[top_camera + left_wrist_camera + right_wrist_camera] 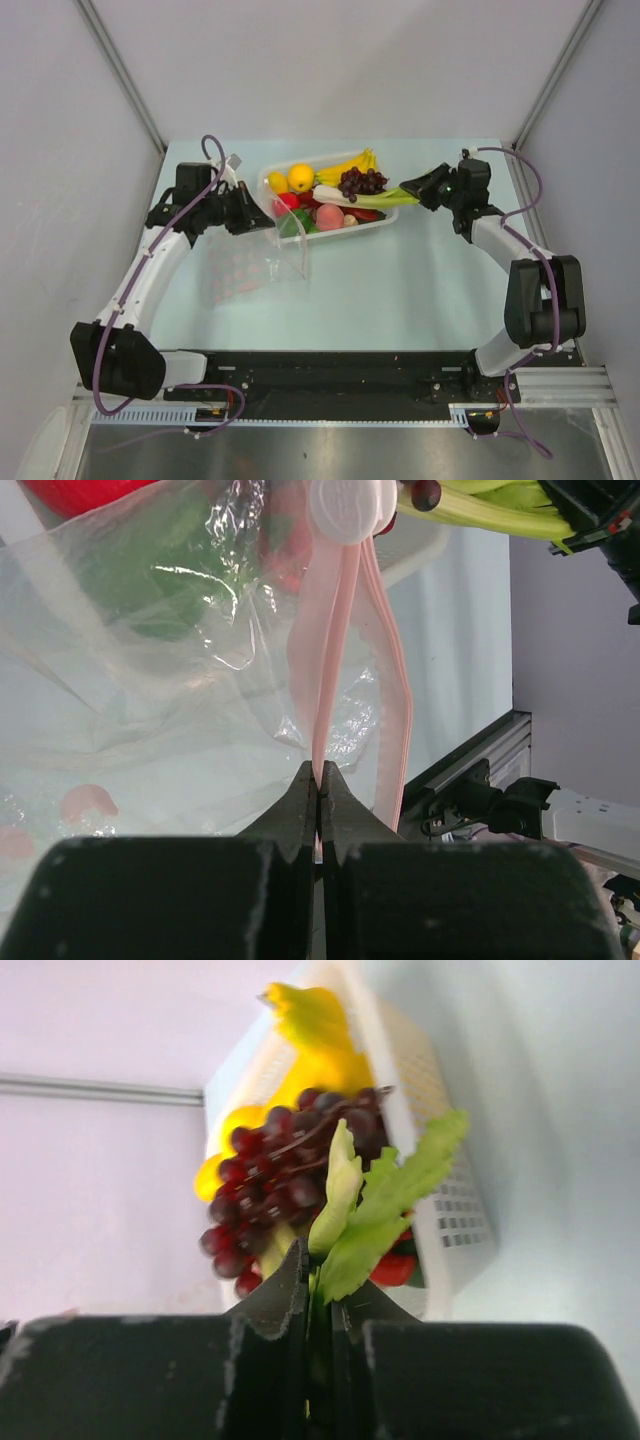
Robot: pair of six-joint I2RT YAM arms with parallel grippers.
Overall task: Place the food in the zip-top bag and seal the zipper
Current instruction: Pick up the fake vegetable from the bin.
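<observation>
Left pincer (318,770) pinched shut on zipper (345,650), lifting zip-top bag (250,265) mouth beside basket (385,226); right pincer (318,1260) closed on leafy stalk (395,1195), apparently for carrying across.

Top view: bright, even, diffuse light from overhead, no hard shadows. Only faint soft shade on the pale blue-green surface (400,290) along the near side of the white plastic basket (378,232). The clear crinkly plastic bag (250,265), left of and below the basket, has a weak sheen. Pic sharp overall.

Left wrist view: white glare patches on the bag film, and colours behind it are smeared. The pink-red zipper strip (335,660) is pale & washed out. The left gripper (318,780), close to the lens, is black, underexposed & soft.

Right wrist view: the right gripper (318,1285) is likewise a dark blur. The green-white leafy stalk (345,1185) is fairly crisp. The purple grapes (275,1200) & yellow bananas (310,1035) against the basket are soft, and the basket wall is nearly blown out to white.
</observation>
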